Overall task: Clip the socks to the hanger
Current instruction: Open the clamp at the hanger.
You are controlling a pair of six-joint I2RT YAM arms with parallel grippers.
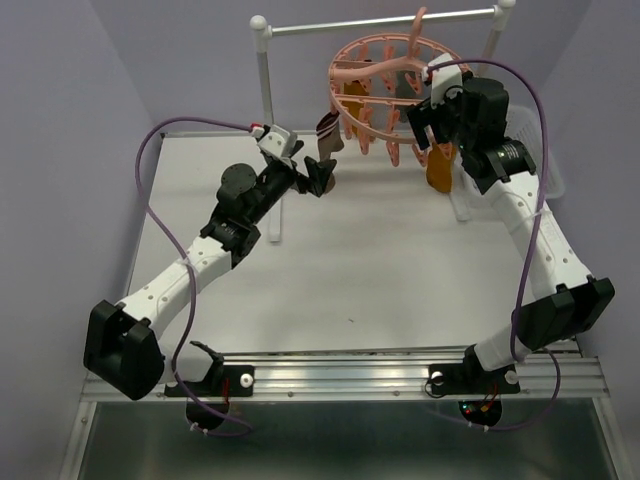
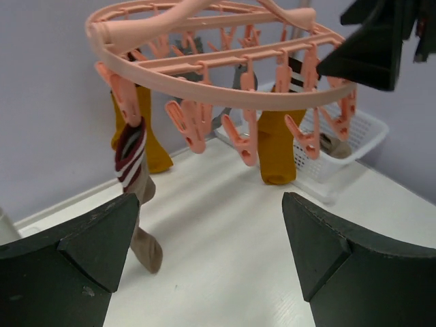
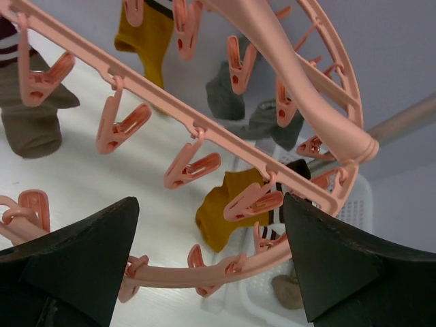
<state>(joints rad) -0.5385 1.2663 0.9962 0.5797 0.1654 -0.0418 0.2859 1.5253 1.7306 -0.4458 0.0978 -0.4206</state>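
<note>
We see a white tabletop (image 1: 380, 270) that is closed in by pale lilac walls (image 1: 180, 60) on the left, at the back and on the right. A metal rail (image 1: 340, 372) runs along its near edge, and both arm bases are bolted there. At the far side there is a stand with white posts and a thin metal bar (image 1: 340, 27). The salmon-pink plastic round hanger (image 1: 392, 62) hangs from this bar by its hook, above the far right part of the tabletop. A white mesh basket (image 2: 347, 146) rests on the surface in the far right corner, with some fabric inside it.

Several socks hang from the clips. A brown sock with a dark striped cuff (image 2: 136, 197) is at the left edge of the ring, a mustard sock (image 2: 276, 150) is toward the right, and grey socks (image 3: 225, 95) are at the far side.

The left pincer (image 1: 322, 180) is just beside the brown sock, lower than the ring. Its fingers stand wide apart and hold nothing. The right pincer (image 1: 425, 125) is close to the right side of the ring. Its fingers are also wide apart, with nothing clamped between them.
</note>
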